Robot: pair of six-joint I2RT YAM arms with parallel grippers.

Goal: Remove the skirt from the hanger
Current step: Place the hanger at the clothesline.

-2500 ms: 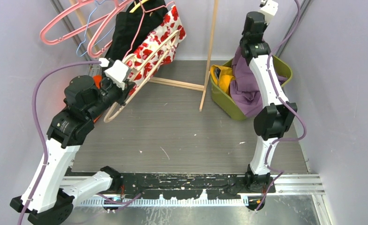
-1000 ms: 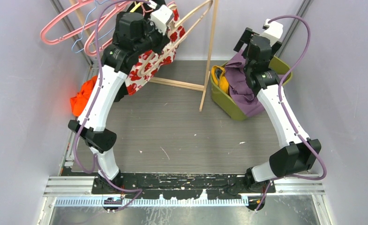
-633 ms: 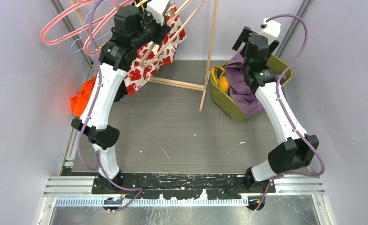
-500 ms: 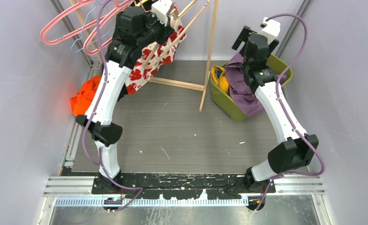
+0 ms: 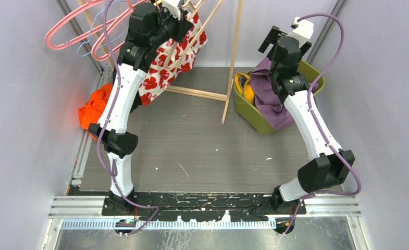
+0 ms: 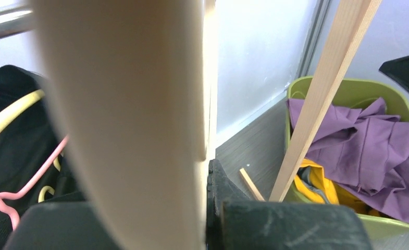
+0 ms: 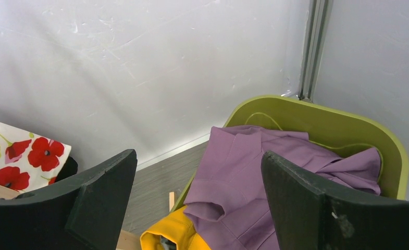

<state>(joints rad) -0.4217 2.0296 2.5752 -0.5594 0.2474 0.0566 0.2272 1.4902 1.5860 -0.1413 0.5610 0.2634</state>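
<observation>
We are clamping the hanger [image 6: 129, 104] in our left pincer [image 6: 160, 219], its skirt [image 5: 177, 58] lying in the basket below our wide-open, empty right pincer [image 7: 198, 156].

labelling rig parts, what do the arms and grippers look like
Both the left arm and right arm have white link shells, black joints and a purple cable each. The right gripper has broad matte black fingers; a white camera block sits at the wrist.
</observation>
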